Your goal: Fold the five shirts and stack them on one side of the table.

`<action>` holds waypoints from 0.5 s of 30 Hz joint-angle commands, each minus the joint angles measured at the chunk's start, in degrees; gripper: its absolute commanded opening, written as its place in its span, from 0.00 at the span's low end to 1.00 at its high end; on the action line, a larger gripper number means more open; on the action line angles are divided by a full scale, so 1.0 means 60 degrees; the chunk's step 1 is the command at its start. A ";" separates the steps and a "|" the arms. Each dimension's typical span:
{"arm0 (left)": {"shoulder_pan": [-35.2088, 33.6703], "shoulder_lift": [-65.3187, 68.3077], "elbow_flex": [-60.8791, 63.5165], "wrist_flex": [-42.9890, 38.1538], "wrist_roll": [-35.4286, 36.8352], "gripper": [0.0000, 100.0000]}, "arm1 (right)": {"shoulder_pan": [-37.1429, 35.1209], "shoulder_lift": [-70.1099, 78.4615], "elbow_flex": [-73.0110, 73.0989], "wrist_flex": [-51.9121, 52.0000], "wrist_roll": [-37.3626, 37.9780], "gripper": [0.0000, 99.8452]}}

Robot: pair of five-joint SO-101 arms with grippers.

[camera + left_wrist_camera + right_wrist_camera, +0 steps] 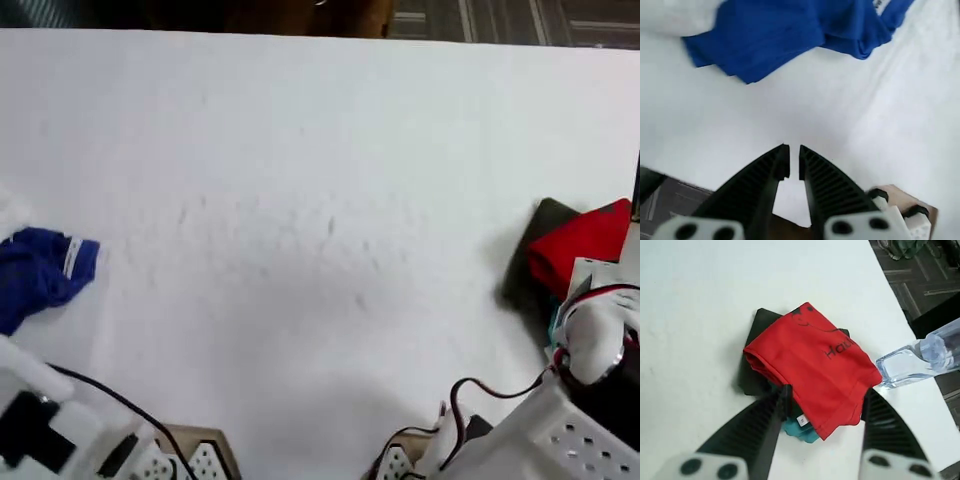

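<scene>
A crumpled blue shirt lies at the table's left edge; in the left wrist view the blue shirt is spread ahead of my left gripper. That gripper is slightly open and empty, hovering over bare table short of the shirt. At the right edge a folded red shirt tops a stack over a dark shirt. The right wrist view shows the red shirt on the dark shirt, with a teal shirt peeking out beneath. My right gripper is open above the stack's near corner.
A white cloth lies beside the blue shirt. A clear water bottle lies next to the stack near the table's edge. The white table is bare across its middle. Arm bases and cables sit along the front edge.
</scene>
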 commanded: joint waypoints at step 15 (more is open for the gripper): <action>-0.1201 -0.1480 0.2659 -0.2418 -0.1802 0.06 | -0.0037 -0.0168 0.1011 0.0183 0.0015 0.23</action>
